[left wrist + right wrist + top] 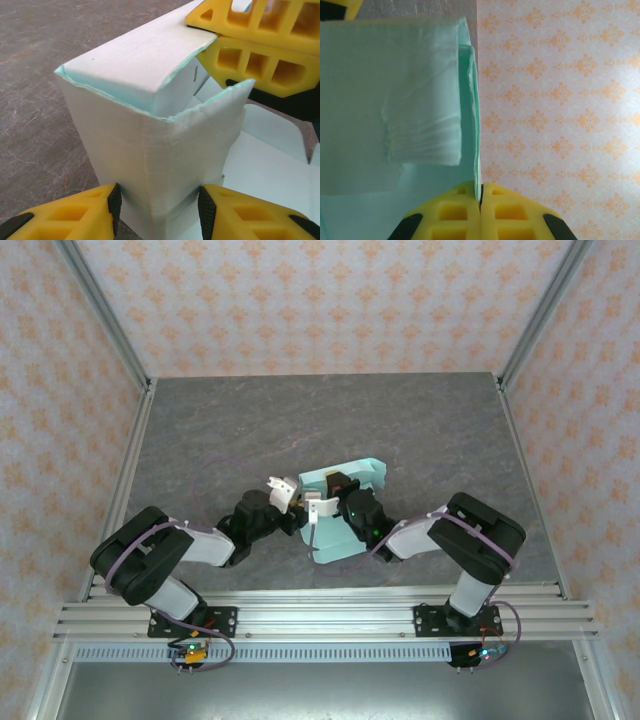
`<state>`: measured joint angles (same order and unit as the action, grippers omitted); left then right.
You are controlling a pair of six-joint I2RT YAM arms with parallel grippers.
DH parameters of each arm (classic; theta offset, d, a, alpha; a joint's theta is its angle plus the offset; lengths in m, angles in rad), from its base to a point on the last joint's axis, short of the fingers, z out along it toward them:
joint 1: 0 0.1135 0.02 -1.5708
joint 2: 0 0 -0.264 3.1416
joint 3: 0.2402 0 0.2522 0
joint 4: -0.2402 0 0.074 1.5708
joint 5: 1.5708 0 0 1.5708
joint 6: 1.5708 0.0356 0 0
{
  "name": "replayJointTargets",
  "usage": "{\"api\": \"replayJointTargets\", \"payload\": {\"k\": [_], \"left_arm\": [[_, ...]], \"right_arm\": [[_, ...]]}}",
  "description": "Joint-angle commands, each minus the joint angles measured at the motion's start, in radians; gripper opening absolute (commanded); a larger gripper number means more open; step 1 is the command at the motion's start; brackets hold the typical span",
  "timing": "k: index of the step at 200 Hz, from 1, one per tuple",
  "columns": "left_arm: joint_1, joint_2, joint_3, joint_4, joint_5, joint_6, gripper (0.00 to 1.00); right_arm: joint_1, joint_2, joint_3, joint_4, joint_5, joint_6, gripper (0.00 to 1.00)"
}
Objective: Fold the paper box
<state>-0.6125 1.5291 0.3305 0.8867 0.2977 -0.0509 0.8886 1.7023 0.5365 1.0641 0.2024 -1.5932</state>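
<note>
The paper box [362, 473], pale mint-blue card, stands partly folded at the middle of the table between both arms. In the left wrist view an upright corner of the paper box [145, 135] sits between my left gripper's [159, 205] black pads, which press on both of its walls. One flap leans inward over the top. My right gripper [480, 197] is shut on the thin edge of a raised wall of the paper box [395, 100]; its yellow fingers [250, 65] show at that wall's top. In the top view the left gripper [285, 490] and right gripper [320, 505] meet at the box's left side.
The grey stone-patterned table [250, 430] stretches around the box. Patterned walls [330, 300] and metal corner posts [110, 320] enclose it. An aluminium rail [320, 618] carrying both arm bases runs along the near edge.
</note>
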Motion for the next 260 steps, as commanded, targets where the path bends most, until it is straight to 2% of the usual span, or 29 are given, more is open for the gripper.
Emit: {"api": "replayJointTargets", "payload": {"k": [1, 30, 57, 95, 155, 218, 260], "left_arm": [[-0.048, 0.028, 0.035, 0.053, -0.071, 0.056, 0.47], [-0.049, 0.075, 0.021, 0.153, -0.092, 0.052, 0.47], [-0.05, 0.078, 0.009, 0.151, -0.089, 0.092, 0.48], [-0.05, 0.072, 0.009, 0.14, -0.126, 0.135, 0.49], [-0.049, 0.175, 0.053, 0.221, -0.169, 0.152, 0.49], [-0.049, 0.325, 0.018, 0.413, -0.189, 0.141, 0.48], [-0.05, 0.319, 0.043, 0.421, -0.18, 0.156, 0.47]], "right_arm": [[0.027, -0.035, -0.023, 0.046, -0.008, 0.038, 0.06], [0.036, -0.03, -0.033, 0.081, 0.021, 0.07, 0.05], [0.036, -0.061, -0.038, 0.067, 0.044, 0.086, 0.02], [0.036, 0.015, -0.039, 0.249, 0.065, -0.007, 0.01], [0.039, 0.108, -0.026, 0.27, 0.084, -0.011, 0.02], [0.039, 0.185, -0.073, 0.322, 0.114, -0.018, 0.03], [0.039, 0.175, -0.081, 0.32, 0.106, -0.001, 0.08]]}}
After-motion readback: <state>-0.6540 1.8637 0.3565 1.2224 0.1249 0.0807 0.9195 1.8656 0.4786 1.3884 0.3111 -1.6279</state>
